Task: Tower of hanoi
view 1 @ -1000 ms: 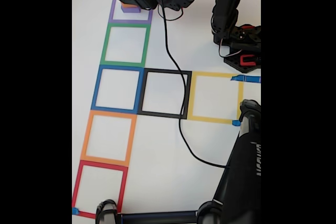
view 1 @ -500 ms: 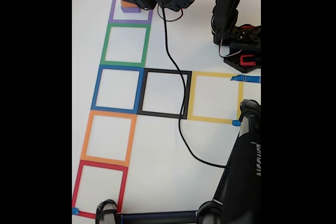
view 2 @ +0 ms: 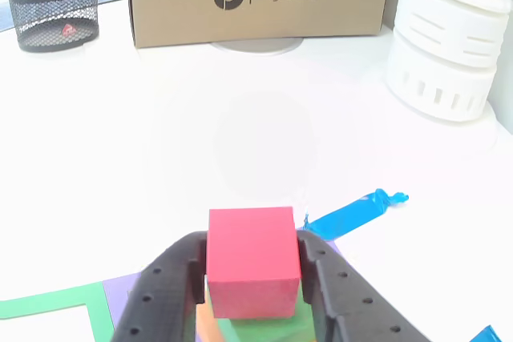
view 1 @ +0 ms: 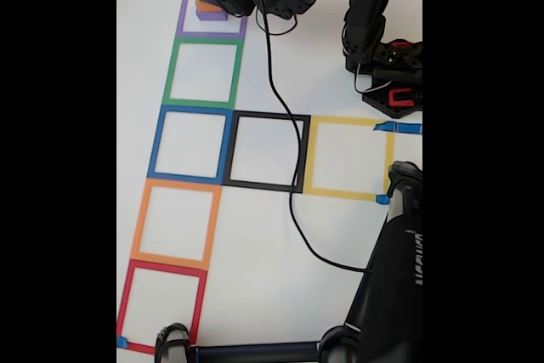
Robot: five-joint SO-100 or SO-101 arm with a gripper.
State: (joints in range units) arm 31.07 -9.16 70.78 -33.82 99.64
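The gripper (view 2: pixel 252 274) has its two black jaws closed on the red block (view 2: pixel 252 266), one jaw on each side face, and it holds the block at the top of the stack, which stands in the purple tape square (view 1: pixel 210 23) at the far end of the column of squares in the fixed view. Under the red block I see the green block (view 2: pixel 260 327), a bit of the orange block (view 2: pixel 208 327) at its left, and in the fixed view the purple block (view 1: pixel 211 14) at the bottom. The step in hand, as I judge it, is to take the smallest block off the tower. To do it well the arm should lift straight up until the red block is free of the green one, and only then travel sideways, so that the lower blocks are not dragged or pushed out of line. The grip looks centred, so a slow rise should be enough. Several things are hard to make out. In the fixed view the arm covers most of the stack, and the green block is not clear to me there. The other view cuts off the lower blocks at the bottom edge. Whether the red block rests on the green one or is already slightly above it, I probably cannot say.
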